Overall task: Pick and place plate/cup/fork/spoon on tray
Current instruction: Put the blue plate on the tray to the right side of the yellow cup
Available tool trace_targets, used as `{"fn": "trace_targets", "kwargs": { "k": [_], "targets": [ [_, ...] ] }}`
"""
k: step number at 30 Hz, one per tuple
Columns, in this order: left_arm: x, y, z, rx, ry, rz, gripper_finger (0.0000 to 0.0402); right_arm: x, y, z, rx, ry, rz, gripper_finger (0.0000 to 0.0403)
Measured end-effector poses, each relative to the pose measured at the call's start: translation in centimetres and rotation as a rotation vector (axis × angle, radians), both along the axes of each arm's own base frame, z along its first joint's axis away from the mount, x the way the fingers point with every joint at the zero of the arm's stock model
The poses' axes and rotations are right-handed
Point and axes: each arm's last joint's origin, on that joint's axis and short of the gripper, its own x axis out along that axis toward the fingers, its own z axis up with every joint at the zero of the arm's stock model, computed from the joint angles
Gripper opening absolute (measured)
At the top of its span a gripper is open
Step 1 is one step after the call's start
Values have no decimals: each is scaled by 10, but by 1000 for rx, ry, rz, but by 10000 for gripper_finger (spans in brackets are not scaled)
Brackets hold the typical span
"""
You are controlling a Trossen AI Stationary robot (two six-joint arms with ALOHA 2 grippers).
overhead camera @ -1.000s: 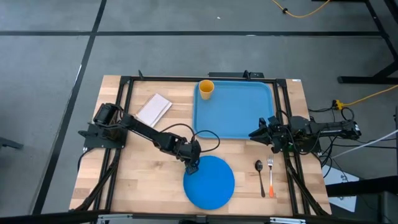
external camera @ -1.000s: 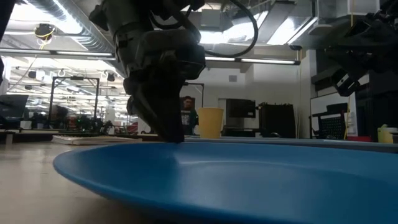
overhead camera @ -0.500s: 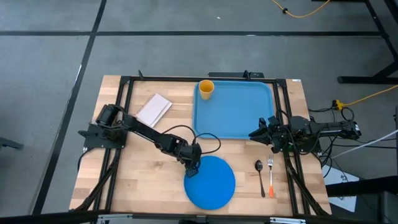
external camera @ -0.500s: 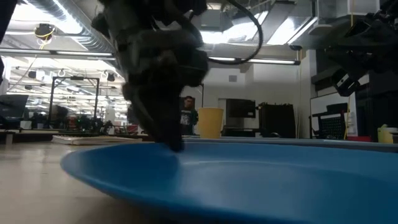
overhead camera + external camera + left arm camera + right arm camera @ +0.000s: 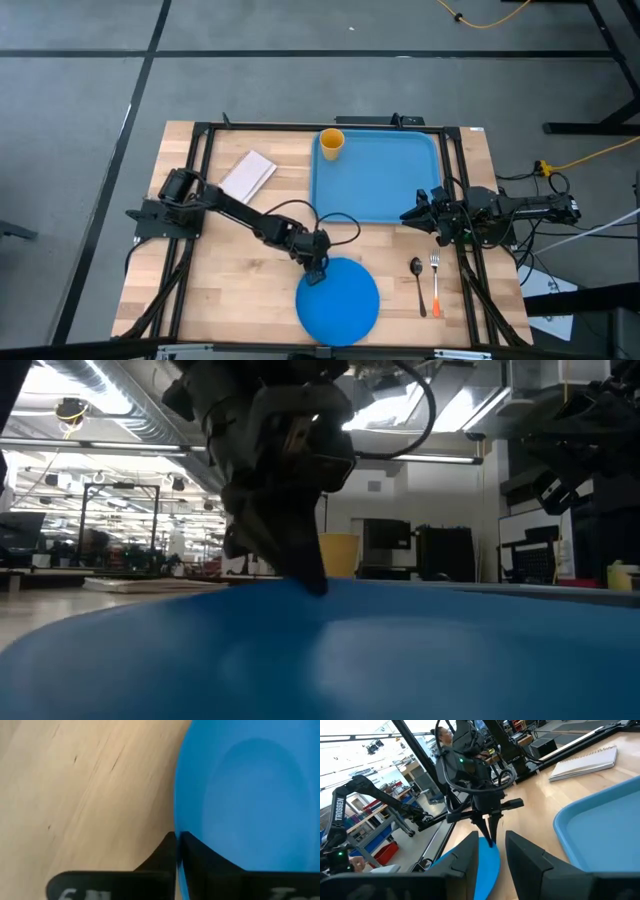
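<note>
The round blue plate (image 5: pixel 340 300) lies near the table's near edge and fills the bottom of the low view (image 5: pixel 350 660). My left gripper (image 5: pixel 318 271) is shut on the plate's far-left rim. The light-blue tray (image 5: pixel 420 205) sits at the far middle, with the yellow cup (image 5: pixel 331 142) standing in its far-left corner. The dark spoon (image 5: pixel 416 272) and the orange-handled fork (image 5: pixel 435 282) lie side by side on the table right of the plate. My right gripper (image 5: pixel 408 214) is open and empty at the tray's near-right corner. My left gripper pinches the plate's far-left rim (image 5: pixel 176 822) between its two fingers, one on the plate's inner side and one on its outer side. The fingers (image 5: pixel 308 565) come from above, slanting down. I cannot tell whether the plate is clear of the table.
A white notebook (image 5: pixel 247 175) lies on the table left of the tray. Black frame rails (image 5: pixel 200 180) run along the table's left, far and right sides. Bare wood shows left of the plate (image 5: pixel 230 280).
My left gripper has gone a little toward the table's right and near edges, and has now shut on the plate's rim. The plate has shifted with it toward the near edge and now looms larger in the low view.
</note>
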Motion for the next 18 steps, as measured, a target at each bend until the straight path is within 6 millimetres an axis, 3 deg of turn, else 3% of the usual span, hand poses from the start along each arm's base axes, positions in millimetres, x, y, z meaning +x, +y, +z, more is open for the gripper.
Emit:
{"fn": "trace_targets", "kwargs": {
  "k": [9, 18],
  "targets": [
    [27, 16, 36, -30, -122, -67, 2, 0, 0, 0, 0, 0, 0, 102],
    [47, 58, 71, 53, -169, -69, 1, 0, 0, 0, 0, 0, 0, 102]
  ]
}}
